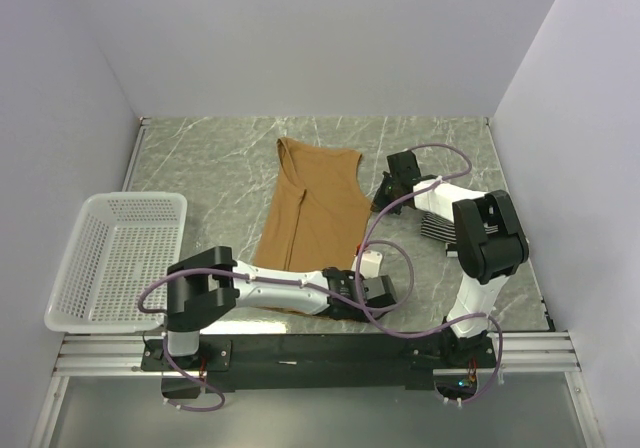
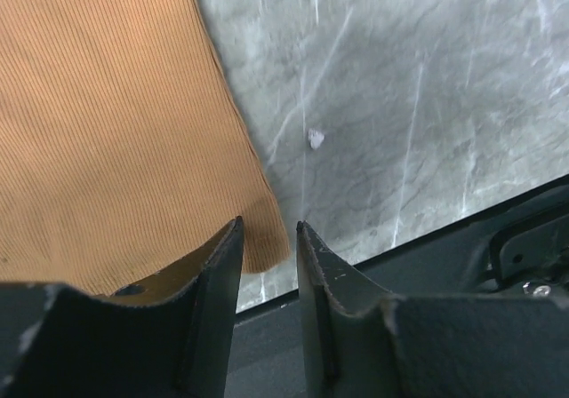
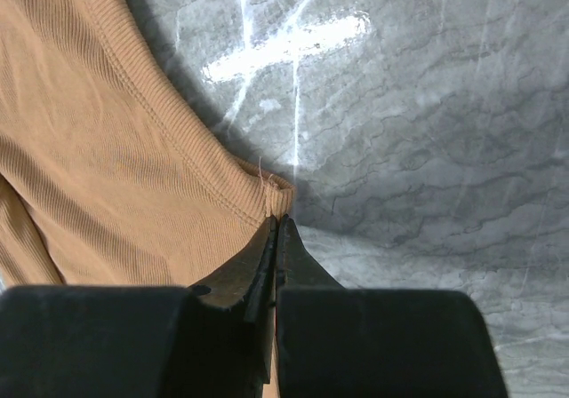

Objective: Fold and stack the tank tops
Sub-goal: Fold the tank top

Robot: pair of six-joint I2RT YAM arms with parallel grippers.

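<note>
Tan tank top [image 1: 310,218] is lying flat mid-way across the table [image 1: 200,158], long axis running away from the arms, neck far, hem near. The right gripper [image 3: 277,225] is pinching shut on the far right corner by the armhole (fabric edge looks caught right at the tips), while the left gripper [image 2: 269,223] is straddling the near right hem corner, jaws apart, not clamped yet. Both are working the same right edge, so the fold is probably going leftward.
</note>
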